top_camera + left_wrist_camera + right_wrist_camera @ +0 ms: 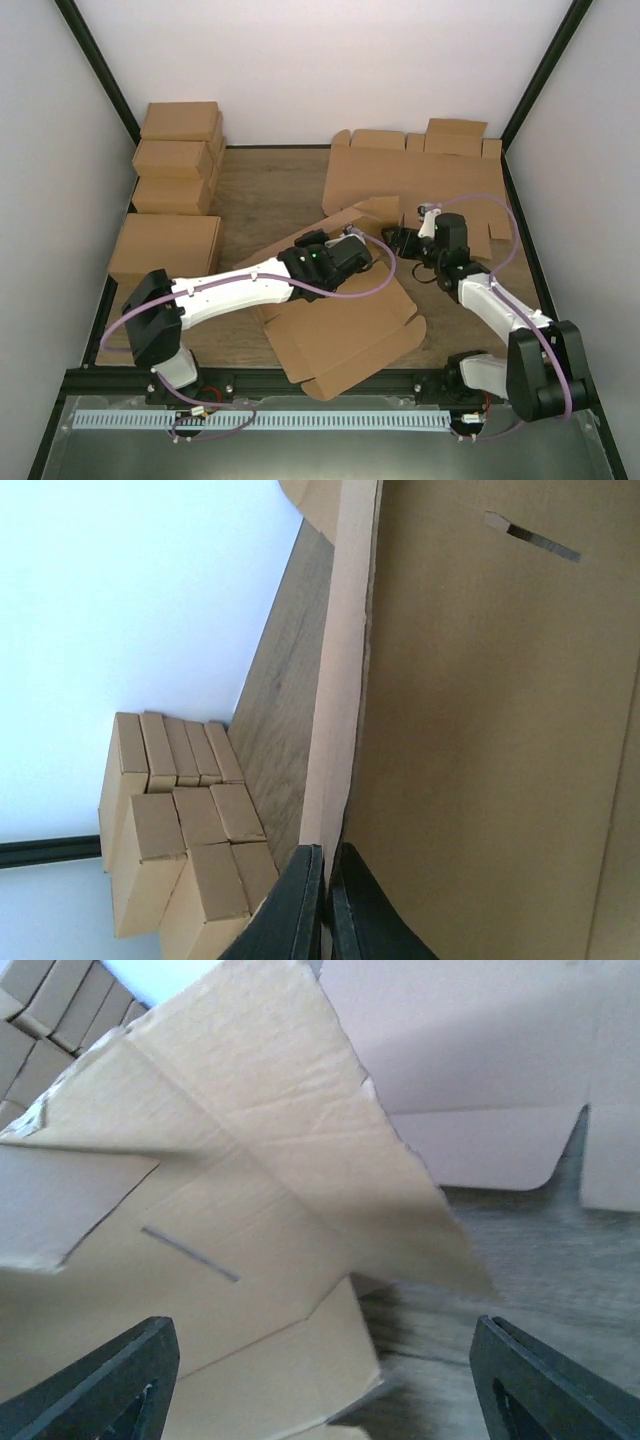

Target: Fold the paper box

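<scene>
The paper box (345, 335) lies mostly flat at the table's middle, with its far side flap raised. My left gripper (365, 250) is shut on that raised flap's edge; in the left wrist view the dark fingers (300, 900) pinch the thin cardboard edge, with the box's broad panel (480, 730) to the right. Just right of the raised flap, my right gripper (405, 240) is open. In the right wrist view its fingers (100, 1380) stand wide apart, and the box's flaps (250, 1210) rise in front of and between them without touching.
Folded brown cartons (180, 150) are stacked along the left wall, also seen as cartons (180, 830) in the left wrist view. Flat notched cardboard sheets (420, 170) lie at the back right, close behind the right gripper, seen as sheets (470, 1060).
</scene>
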Controlling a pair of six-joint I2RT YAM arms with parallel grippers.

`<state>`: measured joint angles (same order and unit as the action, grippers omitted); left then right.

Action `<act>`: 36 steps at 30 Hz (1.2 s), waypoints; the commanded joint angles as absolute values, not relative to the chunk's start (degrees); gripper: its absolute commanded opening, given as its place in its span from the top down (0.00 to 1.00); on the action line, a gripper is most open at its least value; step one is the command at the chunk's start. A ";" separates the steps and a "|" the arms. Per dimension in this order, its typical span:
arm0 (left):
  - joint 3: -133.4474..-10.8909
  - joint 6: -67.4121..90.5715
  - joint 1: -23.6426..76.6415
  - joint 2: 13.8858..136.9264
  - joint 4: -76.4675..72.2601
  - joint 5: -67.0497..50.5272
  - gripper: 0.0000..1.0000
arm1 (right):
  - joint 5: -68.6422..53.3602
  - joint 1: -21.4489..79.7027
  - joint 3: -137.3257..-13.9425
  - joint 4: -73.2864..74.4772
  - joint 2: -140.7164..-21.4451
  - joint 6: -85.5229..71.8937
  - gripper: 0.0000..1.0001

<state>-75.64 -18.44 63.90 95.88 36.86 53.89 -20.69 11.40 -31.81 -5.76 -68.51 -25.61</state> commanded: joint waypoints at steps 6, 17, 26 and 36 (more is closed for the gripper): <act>-72.55 -21.11 63.99 91.27 31.17 52.14 0.96 | -21.40 10.68 -32.44 -18.19 -73.41 -9.93 0.08; -70.19 -24.12 63.83 91.27 28.11 54.03 0.96 | -39.62 2.91 -40.53 -19.36 -82.89 -0.79 0.35; -70.40 -24.66 63.58 90.80 27.42 54.07 0.96 | -44.27 4.00 -41.65 -15.41 -83.39 0.51 0.60; -70.99 -24.88 63.22 91.43 27.32 55.80 0.96 | -31.88 13.83 -42.33 -5.18 -76.63 0.30 0.93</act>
